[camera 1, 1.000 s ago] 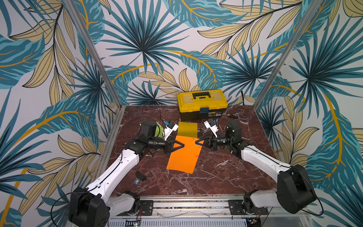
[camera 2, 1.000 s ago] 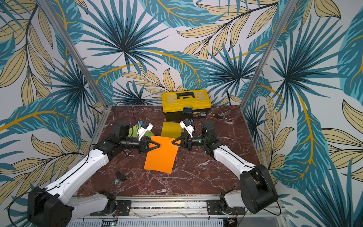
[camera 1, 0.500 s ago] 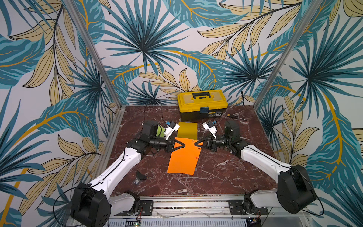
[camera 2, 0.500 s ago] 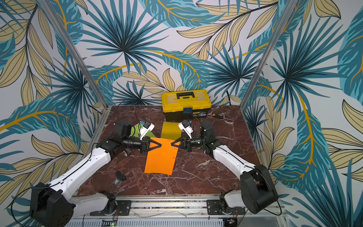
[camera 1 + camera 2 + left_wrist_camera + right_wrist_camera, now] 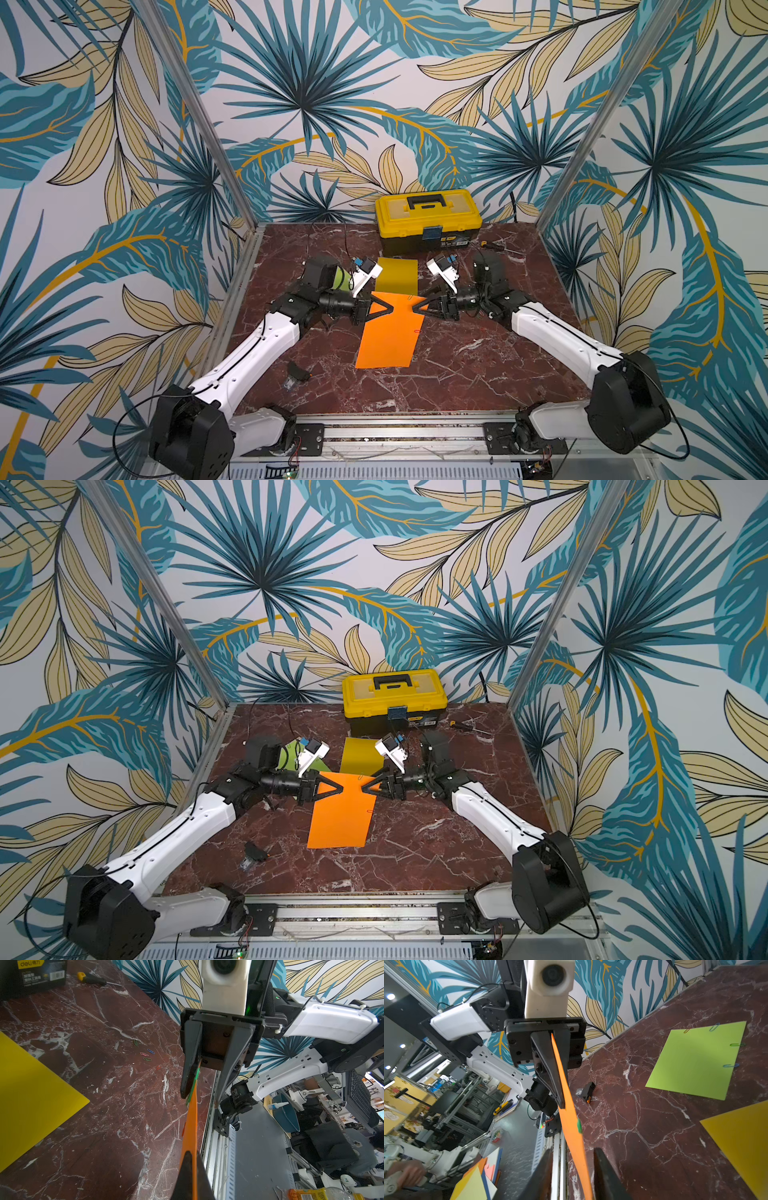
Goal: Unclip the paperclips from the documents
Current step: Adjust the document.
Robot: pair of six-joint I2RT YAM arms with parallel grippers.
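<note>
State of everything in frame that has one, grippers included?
left gripper: shut on orange sheet
right gripper: open, jaws either side of that sheet
orange sheet: far edge held up, green clip on
lime green sheet: lying flat, four clips on
yellow sheet: lying flat
toolbox: lid closed

What shares our marbled worktop [image 5: 478, 374]
We see a yellow toolbox [image 5: 428, 220] by the back wall, a screwdriver [image 5: 492, 245] just beside it, and a small black object [image 5: 298, 371] well apart.
</note>
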